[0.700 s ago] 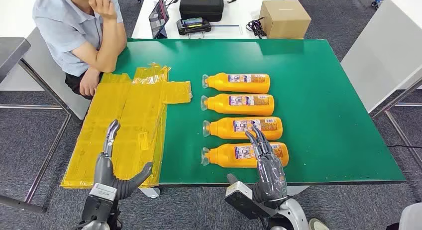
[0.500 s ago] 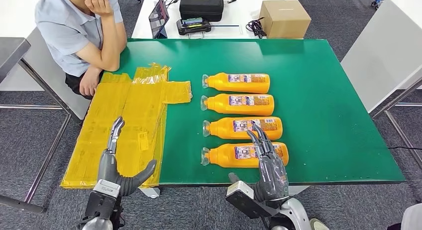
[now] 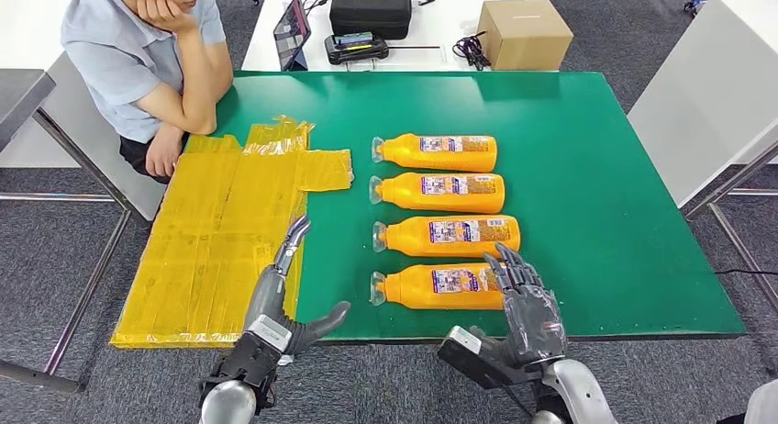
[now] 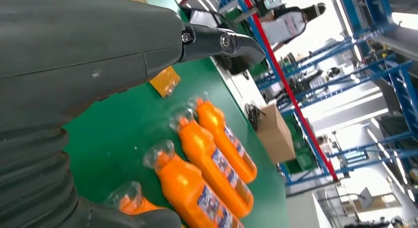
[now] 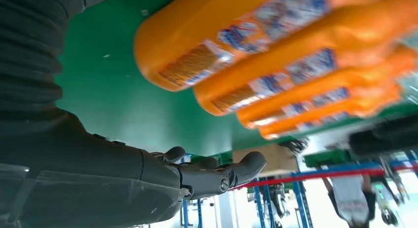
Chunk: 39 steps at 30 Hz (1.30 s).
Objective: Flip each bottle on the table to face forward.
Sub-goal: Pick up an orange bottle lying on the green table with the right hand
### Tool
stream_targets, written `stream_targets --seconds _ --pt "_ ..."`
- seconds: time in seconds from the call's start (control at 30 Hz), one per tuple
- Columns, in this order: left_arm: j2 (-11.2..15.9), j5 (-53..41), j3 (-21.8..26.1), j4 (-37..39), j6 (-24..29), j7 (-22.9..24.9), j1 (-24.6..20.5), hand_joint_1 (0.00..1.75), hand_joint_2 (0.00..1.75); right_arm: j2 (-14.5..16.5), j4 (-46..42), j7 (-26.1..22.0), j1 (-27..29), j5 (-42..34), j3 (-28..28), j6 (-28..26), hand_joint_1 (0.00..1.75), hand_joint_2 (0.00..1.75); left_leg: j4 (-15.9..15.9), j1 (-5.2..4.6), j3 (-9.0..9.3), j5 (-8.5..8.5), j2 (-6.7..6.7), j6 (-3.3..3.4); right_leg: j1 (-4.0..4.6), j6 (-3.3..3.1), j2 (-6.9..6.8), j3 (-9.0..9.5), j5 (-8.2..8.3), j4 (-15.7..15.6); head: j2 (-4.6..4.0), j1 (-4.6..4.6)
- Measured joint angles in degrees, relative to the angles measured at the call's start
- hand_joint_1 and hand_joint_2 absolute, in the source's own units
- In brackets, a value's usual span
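Four orange bottles lying in a row on the green table, labels up, right hand spread empty beside the nearest bottle, left hand empty, fingers apart, near its cap end.

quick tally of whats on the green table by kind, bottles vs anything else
orange bottles: 4
yellow taped sheet: 1
total: 5
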Motion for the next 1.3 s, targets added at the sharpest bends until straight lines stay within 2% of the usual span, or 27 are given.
stream_targets --seconds 0.3,0.53,0.7,0.93,1.3 --pt "0.4 0.7 -2.0 1.6 -0.5 -0.4 -0.9 0.0 1.75 -6.8 3.3 2.6 -1.6 0.4 1.5 2.3 0.0 1.75 0.0 -0.01 -0.02 0.0 -0.02 0.0 -0.01 0.0 -0.01 0.0 0.0 0.0 0.0 -0.01" --pt "0.6 1.4 -3.1 1.8 -1.1 -0.4 -1.2 0.0 1.75 -14.1 6.3 5.8 -2.5 -3.2 4.2 6.3 0.0 1.75 0.0 -0.03 -0.05 0.0 -0.02 0.01 -0.03 0.01 -0.01 0.0 0.01 0.0 0.0 0.01" --pt "0.8 1.8 -4.4 2.0 -1.8 -0.1 -1.7 0.0 1.75 -17.1 9.6 5.8 -4.8 -3.3 6.5 7.8 0.0 1.75 0.0 -0.03 -0.02 0.0 0.01 0.02 -0.02 0.02 0.0 0.0 0.02 0.0 0.0 -0.01" --pt "1.1 2.1 -6.4 2.9 -2.0 0.1 -2.5 0.0 1.75 -18.5 12.6 5.9 -8.3 -2.2 9.8 8.0 0.0 1.75 0.0 0.0 0.01 0.01 0.07 0.02 0.02 0.02 0.03 0.0 0.02 0.0 0.0 -0.01" --pt "1.4 1.1 -7.4 2.5 -0.8 1.1 -2.5 0.0 1.75 -16.9 12.0 7.2 -9.7 3.6 15.0 6.4 0.0 1.75 0.0 0.0 -0.02 0.01 0.03 0.02 0.01 0.02 0.02 0.01 0.01 0.0 0.0 -0.01"
